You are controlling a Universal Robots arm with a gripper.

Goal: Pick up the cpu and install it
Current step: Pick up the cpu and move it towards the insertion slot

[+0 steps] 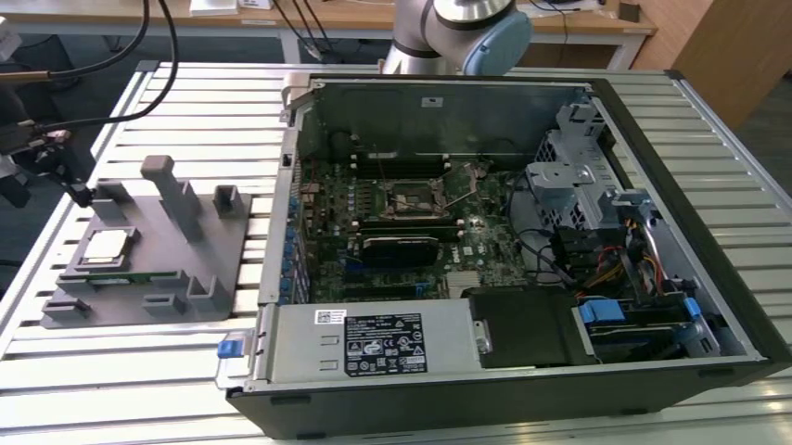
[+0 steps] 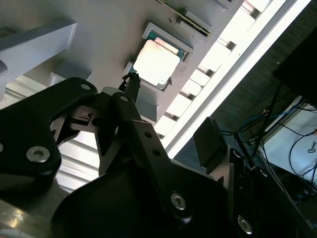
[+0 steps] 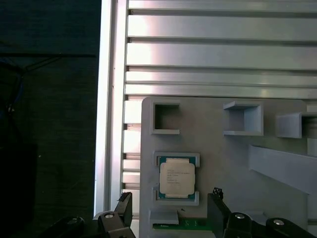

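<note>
Gripper: the black two-finger gripper (image 3: 170,198) has its jaws spread wide with nothing between them. One fingertip hangs at the tray's edge and the other out past it, clear of the chip.
Cpu: the small flat square cpu (image 3: 177,177), with a silvery metal top and a teal-green rim, lies flat in a shallow framed pocket, untouched. It also shows in the second wrist view (image 2: 157,62) and the exterior view (image 1: 106,246).
Tray: the grey plastic fixture plate (image 1: 155,236) with raised blocks carries the cpu.
Memory stick: the long narrow green board (image 1: 124,276) lies in the tray just beside the cpu.
Table: the slatted aluminium top (image 1: 210,102) bears the tray.
Case: the open black computer case (image 1: 693,195) stands to the exterior view's right of the tray.
Socket: the dark square socket with a metal frame (image 1: 409,197) sits on the green motherboard inside the case, well apart from the cpu.
</note>
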